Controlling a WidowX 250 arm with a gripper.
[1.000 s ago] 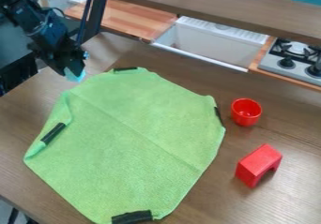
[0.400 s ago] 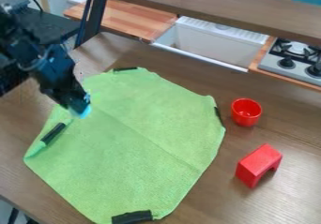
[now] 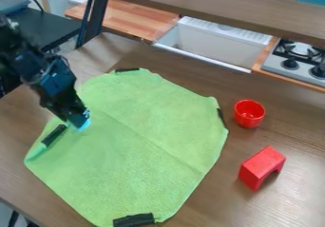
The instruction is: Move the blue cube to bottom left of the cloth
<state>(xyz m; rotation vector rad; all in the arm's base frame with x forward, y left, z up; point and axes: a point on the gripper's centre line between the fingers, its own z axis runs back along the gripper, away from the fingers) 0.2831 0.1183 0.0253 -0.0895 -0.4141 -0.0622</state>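
As the hand shifts farther down the cloth | it's closed on the cube | bottom left looks nearer — release likely soon

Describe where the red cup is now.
In the camera view, the red cup stands toward the right on the wooden table, beside the green cloth and beyond the red arch block.

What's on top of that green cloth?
Black strips sit at its edges. The gripper, with the blue cube at its tip, hangs over its left side, hiding the cloth beneath.
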